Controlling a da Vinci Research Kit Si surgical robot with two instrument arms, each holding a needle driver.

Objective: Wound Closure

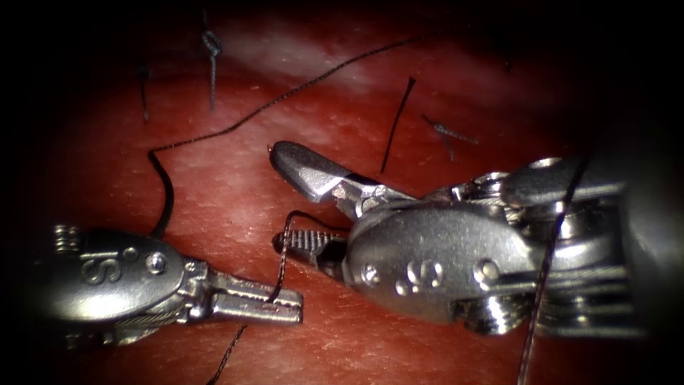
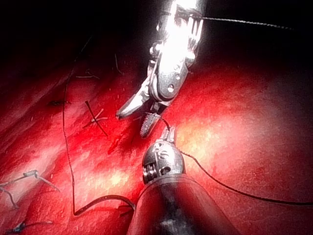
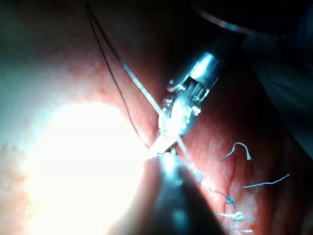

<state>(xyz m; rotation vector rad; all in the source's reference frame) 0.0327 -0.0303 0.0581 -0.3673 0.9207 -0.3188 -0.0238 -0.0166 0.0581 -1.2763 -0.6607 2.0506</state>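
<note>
Thread [image 1: 235,128] and knotted cut ends [image 1: 211,44] lie on the tissue [image 1: 235,192]

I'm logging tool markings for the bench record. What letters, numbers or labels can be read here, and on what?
"S": stamped on the left tool's wrist housing, reading tilted.
"S": stamped on the right tool's wrist housing, also tilted.
Nothing readable on the tissue or thread.

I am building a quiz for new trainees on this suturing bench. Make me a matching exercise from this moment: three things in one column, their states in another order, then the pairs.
Things:
1. left pincer
2. right pincer
3. cut ends of thread

States:
A. wide open, holding nothing
B. lying loose on the tissue
C. shut on the thread

Pairs: 1-C, 2-A, 3-B
</note>
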